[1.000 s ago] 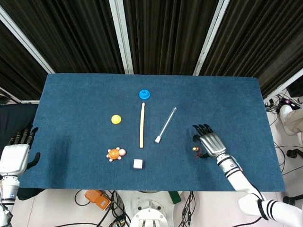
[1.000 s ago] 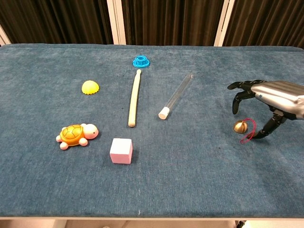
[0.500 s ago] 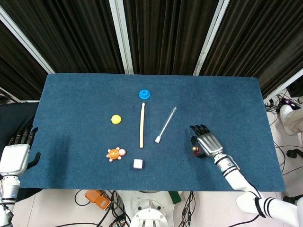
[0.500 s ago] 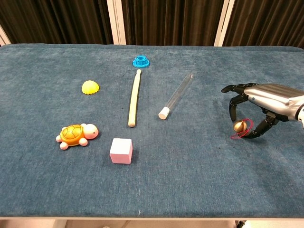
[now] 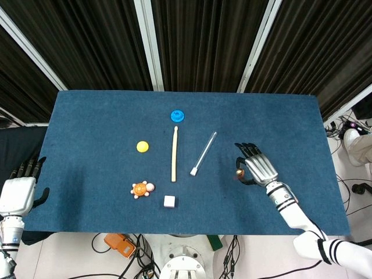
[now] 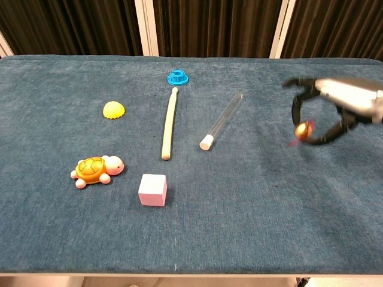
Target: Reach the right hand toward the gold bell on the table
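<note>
Presently the right hand [image 6: 344, 104] pinches the gold bell [image 6: 302, 128] between curled fingers above the table [image 6: 239, 203], apparently clear of it, while the left hand [image 5: 17, 192] idles open off the near-left edge.

No readable text, label, brand, number or sign is found in either view; nothing legible is carried by the table [image 5: 87, 128] or the things laid on it.
</note>
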Robot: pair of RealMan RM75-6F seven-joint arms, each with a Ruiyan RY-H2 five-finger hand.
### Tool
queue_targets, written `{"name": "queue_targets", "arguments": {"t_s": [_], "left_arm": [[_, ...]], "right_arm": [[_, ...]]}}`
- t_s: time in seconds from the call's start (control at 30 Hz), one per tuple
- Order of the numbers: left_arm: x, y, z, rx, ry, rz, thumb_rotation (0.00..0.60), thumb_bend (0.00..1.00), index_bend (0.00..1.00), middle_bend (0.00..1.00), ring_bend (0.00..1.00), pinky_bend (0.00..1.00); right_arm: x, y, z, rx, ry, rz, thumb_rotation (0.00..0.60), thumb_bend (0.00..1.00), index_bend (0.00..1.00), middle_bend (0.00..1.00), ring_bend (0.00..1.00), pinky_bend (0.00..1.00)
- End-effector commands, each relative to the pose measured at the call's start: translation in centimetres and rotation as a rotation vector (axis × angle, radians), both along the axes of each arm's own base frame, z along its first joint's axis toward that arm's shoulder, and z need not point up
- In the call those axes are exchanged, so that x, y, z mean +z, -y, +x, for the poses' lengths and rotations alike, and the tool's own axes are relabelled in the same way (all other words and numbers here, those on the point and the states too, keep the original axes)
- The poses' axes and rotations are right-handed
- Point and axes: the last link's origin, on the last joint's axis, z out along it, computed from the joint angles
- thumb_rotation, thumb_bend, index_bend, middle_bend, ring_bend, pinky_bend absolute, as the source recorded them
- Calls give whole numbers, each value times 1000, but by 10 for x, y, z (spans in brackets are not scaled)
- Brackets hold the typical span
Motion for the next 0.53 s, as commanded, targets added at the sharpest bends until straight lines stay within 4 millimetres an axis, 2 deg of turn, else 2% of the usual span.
{"name": "queue_targets", "arguments": {"t_s": [0.03, 0.23, 0.53], "left_arm": [[0, 0, 0, 1, 0, 1, 600, 352, 4, 0, 29, 169], [0, 1, 0, 4, 0, -1, 600, 351, 4, 0, 30, 169], [1, 1, 0, 5, 1, 2, 600, 351, 4, 0, 30, 169]], "right_arm": [[19, 14, 20, 45, 22, -66, 600, 526, 647, 103, 123, 124], [50, 27, 53, 92, 82, -145, 600, 526, 650, 103, 129, 126], [64, 26, 68, 107, 60, -151, 600, 526, 650, 102, 130, 126]]}}
